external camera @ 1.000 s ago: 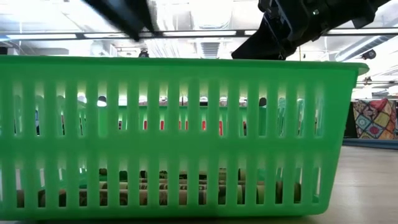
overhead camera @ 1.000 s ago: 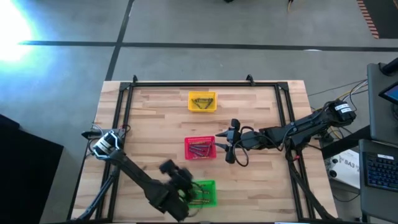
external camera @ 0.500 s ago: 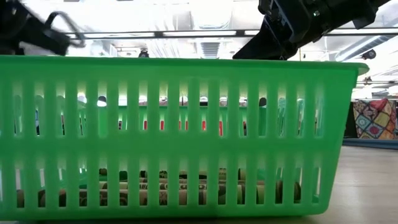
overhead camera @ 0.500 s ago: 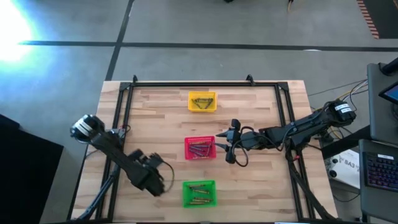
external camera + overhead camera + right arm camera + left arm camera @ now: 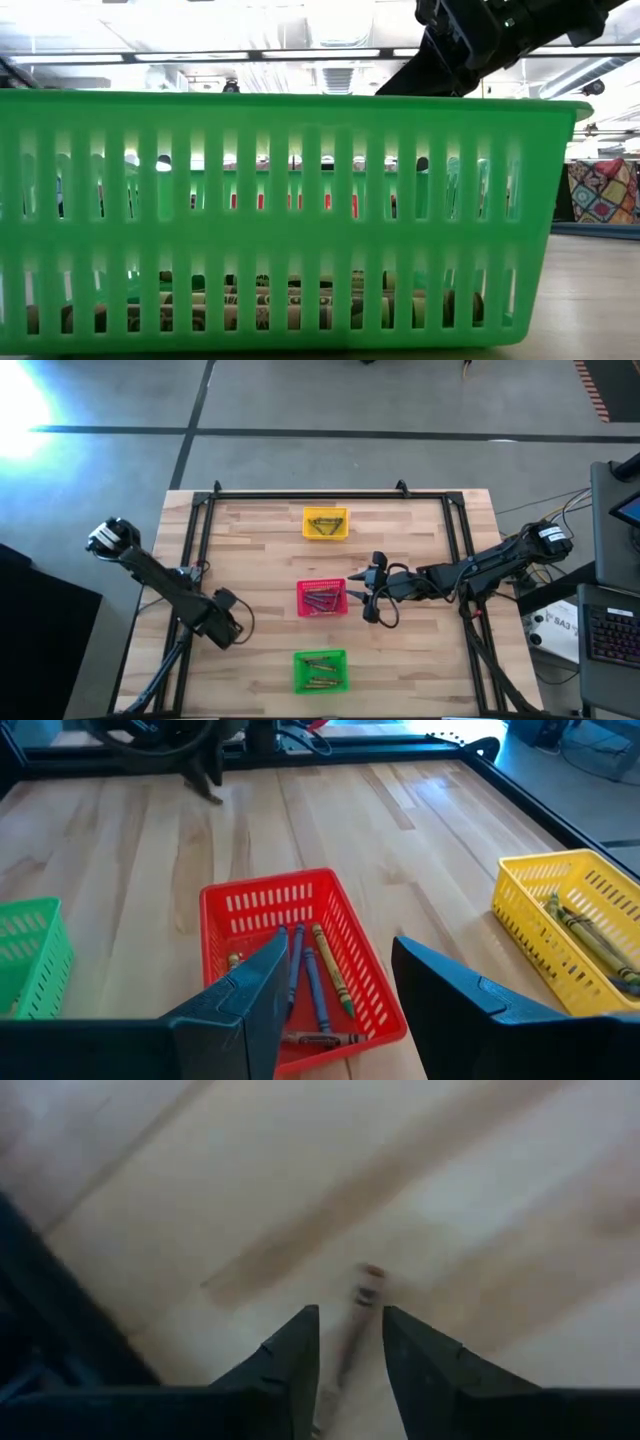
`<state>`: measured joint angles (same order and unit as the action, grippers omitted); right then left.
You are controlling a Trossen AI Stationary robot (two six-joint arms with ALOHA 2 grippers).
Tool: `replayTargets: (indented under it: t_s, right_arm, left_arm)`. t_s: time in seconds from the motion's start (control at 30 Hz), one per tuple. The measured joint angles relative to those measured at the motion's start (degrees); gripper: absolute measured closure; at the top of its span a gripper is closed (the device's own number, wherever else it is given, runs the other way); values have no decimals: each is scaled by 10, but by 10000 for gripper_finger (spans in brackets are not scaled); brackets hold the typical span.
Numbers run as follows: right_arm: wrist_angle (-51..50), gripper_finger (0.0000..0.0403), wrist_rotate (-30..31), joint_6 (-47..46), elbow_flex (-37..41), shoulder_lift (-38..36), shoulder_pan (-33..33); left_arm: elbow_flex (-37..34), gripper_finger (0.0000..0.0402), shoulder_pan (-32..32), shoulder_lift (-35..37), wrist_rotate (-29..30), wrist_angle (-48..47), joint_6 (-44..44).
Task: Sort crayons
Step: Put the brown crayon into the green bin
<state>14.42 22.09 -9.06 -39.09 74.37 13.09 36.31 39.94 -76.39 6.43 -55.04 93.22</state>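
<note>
Three small baskets stand in a row down the table's middle: yellow (image 5: 325,523) at the far end, red (image 5: 322,597) in the middle, green (image 5: 320,671) nearest. Crayons lie in each: in the red basket (image 5: 310,982), the yellow (image 5: 585,935) and the green (image 5: 250,305). My left gripper (image 5: 226,624) is over a crayon on the wood near the table's left edge. Its fingers (image 5: 350,1342) stand a little apart, with the crayon showing blurred between them. My right gripper (image 5: 368,593) hovers open and empty just right of the red basket, pointing at it (image 5: 335,995).
A black metal frame (image 5: 300,494) runs round the table's far and side edges. There is bare wood on both sides of the basket row. In the low view the green basket's wall (image 5: 300,210) fills the picture, with my right arm (image 5: 480,40) above it.
My left gripper has drawn back from above the green basket toward the table's left edge and a little toward its far edge. It has left the low view. The baskets and crayons have stayed in place.
</note>
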Motion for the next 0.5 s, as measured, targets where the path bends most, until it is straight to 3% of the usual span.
replayTargets:
  t_s: [0.23,0.5]
  right_arm:
    - [-12,232,0,0,0,0,0]
    - [-13,232,0,0,0,0,0]
  left_arm:
    - [-66,317,2,9,-14,32,44]
    - [-51,325,2,8,-8,38,23]
